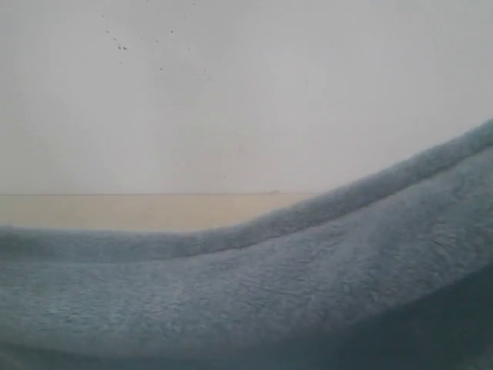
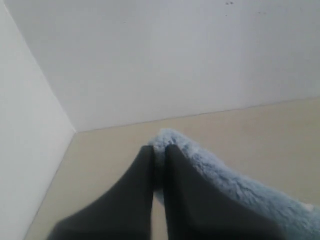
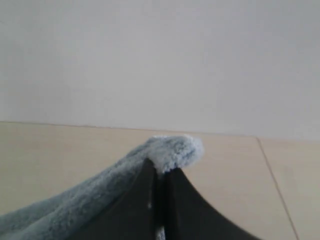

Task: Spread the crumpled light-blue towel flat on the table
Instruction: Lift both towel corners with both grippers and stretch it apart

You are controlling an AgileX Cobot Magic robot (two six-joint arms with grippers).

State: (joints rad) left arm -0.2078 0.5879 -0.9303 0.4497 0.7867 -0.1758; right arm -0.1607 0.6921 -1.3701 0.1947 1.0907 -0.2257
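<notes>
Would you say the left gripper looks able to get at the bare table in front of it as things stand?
Probably yes, but not empty-handed: the left gripper is shut on a fold of the towel, and nothing shows on the table ahead of it.

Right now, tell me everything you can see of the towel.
The towel is pale light-blue, fluffy terry-looking cloth with a thick, rounded edge. In the exterior view it fills the lower part of the picture close to the camera. Its edge curves, low at the left and rising to the right, with the table behind it. The left gripper and the right gripper are each shut on a bunched bit of it that pokes out past the fingertips. No tags show.
</notes>
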